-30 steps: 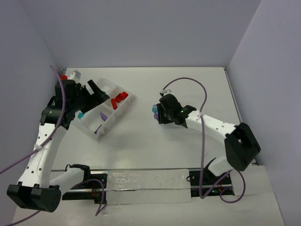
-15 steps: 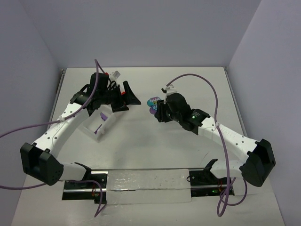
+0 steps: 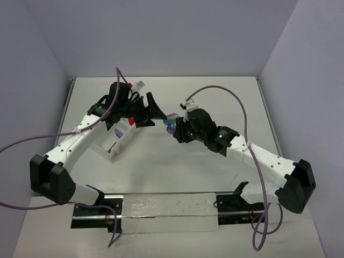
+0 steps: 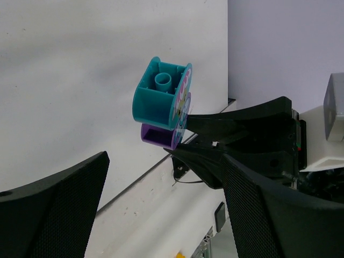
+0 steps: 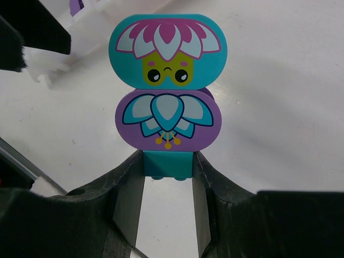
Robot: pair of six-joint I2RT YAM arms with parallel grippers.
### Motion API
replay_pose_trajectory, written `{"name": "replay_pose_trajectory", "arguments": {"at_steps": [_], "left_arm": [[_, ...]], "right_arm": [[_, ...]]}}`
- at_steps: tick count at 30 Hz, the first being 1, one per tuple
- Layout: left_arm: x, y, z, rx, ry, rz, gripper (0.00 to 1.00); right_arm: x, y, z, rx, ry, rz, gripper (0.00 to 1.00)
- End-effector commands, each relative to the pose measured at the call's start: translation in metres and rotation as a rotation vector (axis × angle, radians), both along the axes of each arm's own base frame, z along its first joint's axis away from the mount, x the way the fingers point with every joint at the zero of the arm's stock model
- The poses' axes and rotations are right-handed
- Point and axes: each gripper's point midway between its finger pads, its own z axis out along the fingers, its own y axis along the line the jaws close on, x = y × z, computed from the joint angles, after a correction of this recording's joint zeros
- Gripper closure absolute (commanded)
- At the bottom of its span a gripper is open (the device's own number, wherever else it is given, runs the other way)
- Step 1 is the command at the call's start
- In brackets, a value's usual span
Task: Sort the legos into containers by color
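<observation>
A white table (image 3: 161, 161) sits between pale lavender walls (image 3: 161, 37), a frosted translucent strip (image 3: 166, 209) lying along its near edge

My right jaws are black. The small teal-and-purple stacked plastic brick cluster (image 5: 167, 80) has a teal top printed with pink-and-white petals and a yellow-green face, a purple middle with teal-and-white petals, and plain teal below. The flat worktop (image 5: 279, 80) is white.

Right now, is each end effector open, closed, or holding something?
Left end effector: open, holding nothing.
Right end effector: closed on the teal-and-purple brick stack.
</observation>
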Motion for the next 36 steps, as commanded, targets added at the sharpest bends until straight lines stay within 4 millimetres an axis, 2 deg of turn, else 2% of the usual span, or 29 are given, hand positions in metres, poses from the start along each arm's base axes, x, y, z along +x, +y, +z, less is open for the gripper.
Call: {"name": "replay_pose_trajectory", "arguments": {"at_steps": [1,10,20,25,29,31,32,34,36], "left_arm": [[0.005,-0.013,0.022,-0.048,-0.063,-0.046,0.10],[0.004,-0.019,0.015,-0.048,-0.054,-0.066,0.14],[0.012,-0.026,0.010,-0.051,-0.055,-0.064,0.19],[0.012,-0.030,0.007,-0.067,-0.048,-0.072,0.37],[0.011,-0.031,0.010,-0.080,-0.056,-0.073,0.64],[0.011,-0.029,0.012,-0.075,-0.062,-0.070,0.85],[0.011,-0.029,0.013,-0.076,-0.064,-0.069,0.92],[0.012,-0.027,0.017,-0.073,-0.074,-0.050,0.99],[0.013,-0.025,0.020,-0.079,-0.082,-0.030,1.00]], "right_arm": [[0.001,0.010,0.041,0.069,-0.086,0.031,1.00],[-0.003,0.017,0.042,0.077,-0.079,0.048,1.00],[-0.011,0.030,0.045,0.090,-0.073,0.085,1.00],[-0.013,0.032,0.046,0.095,-0.075,0.086,1.00],[-0.013,0.031,0.044,0.093,-0.075,0.081,1.00],[-0.014,0.030,0.041,0.090,-0.069,0.080,1.00],[-0.015,0.030,0.040,0.091,-0.068,0.080,1.00],[-0.015,0.028,0.031,0.079,-0.059,0.072,1.00],[-0.015,0.026,0.026,0.072,-0.053,0.064,1.00]]}}
